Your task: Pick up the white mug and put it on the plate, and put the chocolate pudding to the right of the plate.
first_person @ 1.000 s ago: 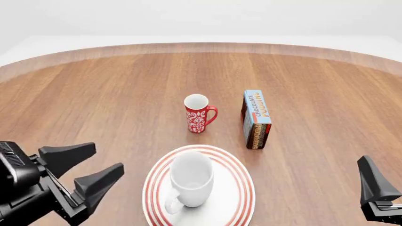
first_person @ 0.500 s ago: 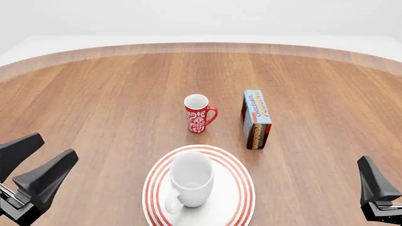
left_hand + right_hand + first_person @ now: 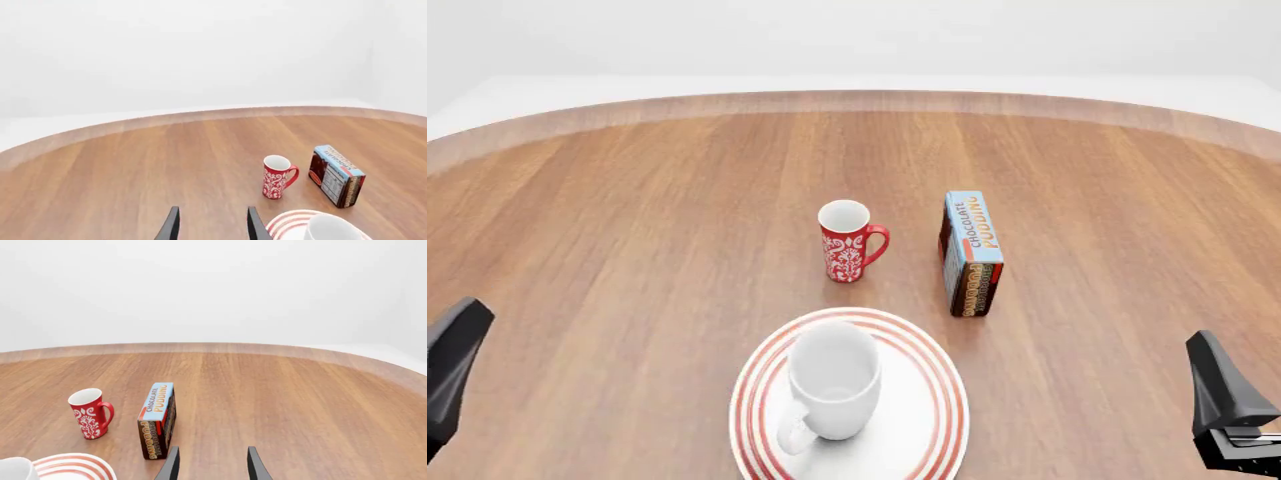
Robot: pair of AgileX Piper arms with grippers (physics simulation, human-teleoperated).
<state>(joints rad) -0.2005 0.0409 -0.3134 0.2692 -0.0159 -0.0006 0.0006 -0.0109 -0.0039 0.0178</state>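
Observation:
The white mug (image 3: 831,383) stands upright on the red-ringed plate (image 3: 945,400) at the table's near edge, its handle toward me. Behind and to the right of the plate stands the chocolate pudding (image 3: 973,250), on its edge, blue face up. My left gripper (image 3: 212,231) is open and holds nothing; in the front view only one of its fingers (image 3: 451,365) shows, at the far left edge, well clear of the plate. At the lower right my right gripper (image 3: 212,467) is also open and holds nothing. The pudding (image 3: 157,421) stands ahead of it.
A slim red-and-white patterned mug (image 3: 849,242) stands upright behind the plate, just left of the pudding. The round wooden table's far edge (image 3: 854,98) curves across the back.
My left gripper has drawn back to the left and low, from beside the plate to the frame's edge. The right gripper, mug, plate and pudding have not moved.

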